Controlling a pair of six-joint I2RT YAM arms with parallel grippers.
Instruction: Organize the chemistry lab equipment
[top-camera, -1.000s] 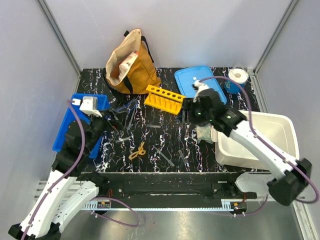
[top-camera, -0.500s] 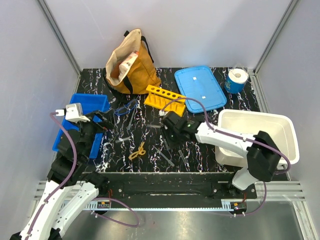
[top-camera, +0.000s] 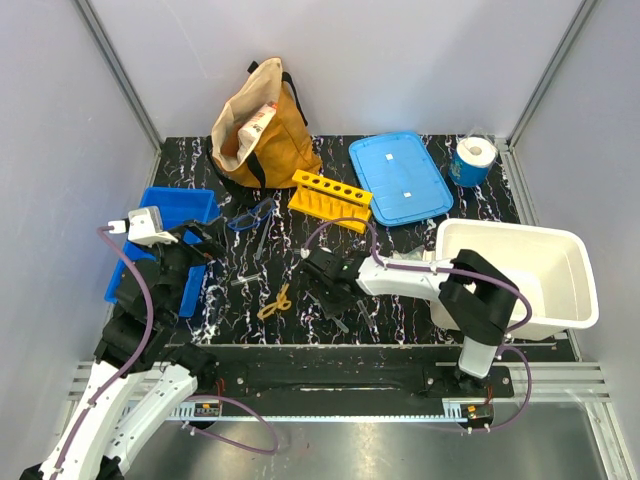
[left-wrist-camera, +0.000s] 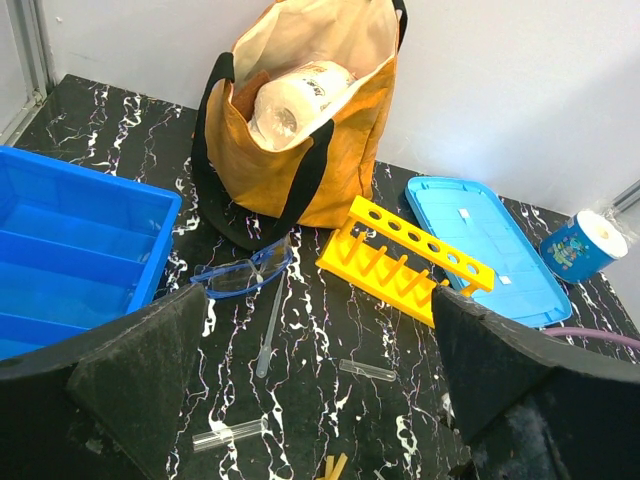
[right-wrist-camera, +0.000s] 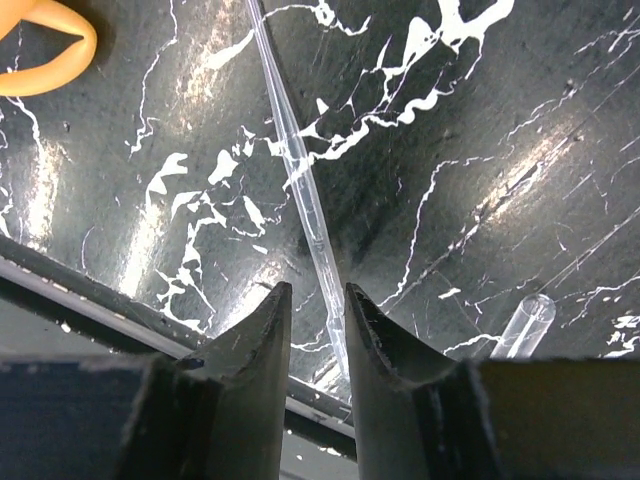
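Right gripper (right-wrist-camera: 315, 292) is low over the thin clear tube (right-wrist-camera: 300, 180). Fingers are nearly together with a narrow gap, and one end of the tube sits in that gap, closer to one finger. The gap looks wider than the tube, so it's not clamped. Tube lies flat on the table (right-wrist-camera: 480, 120), just behind the front edge. The edge strip shows right under my fingertips, so there's almost no room on the near side.

Vs 0.5 s ago: right gripper moved left and toward the front edge, from mid-table to over this tube. 1 s ago it was up beside the white tub (top-camera: 530, 250). Left arm hasn't shifted in the last half second.

Around the tube: yellow loop (right-wrist-camera: 86, 40) to its left, apart; second tube (right-wrist-camera: 525, 318) on the other side, apart. Goggles (left-wrist-camera: 243, 275) are further back near the blue bin (left-wrist-camera: 70, 275), with a long tube (left-wrist-camera: 270, 330) right by them; can't tell if they touch.

Left gripper (left-wrist-camera: 318, 293) hangs over the left side, fingers wide apart, holding nothing.

Room: bare tabletop between my right arm and the yellow rack (left-wrist-camera: 405, 258) and blue lid (left-wrist-camera: 490, 240). Bag (top-camera: 265, 130) and blue-wrapped roll (top-camera: 470, 158) sit along the back edge, tub at the right front corner. Walls (top-camera: 60, 150) close in on left, back and right.
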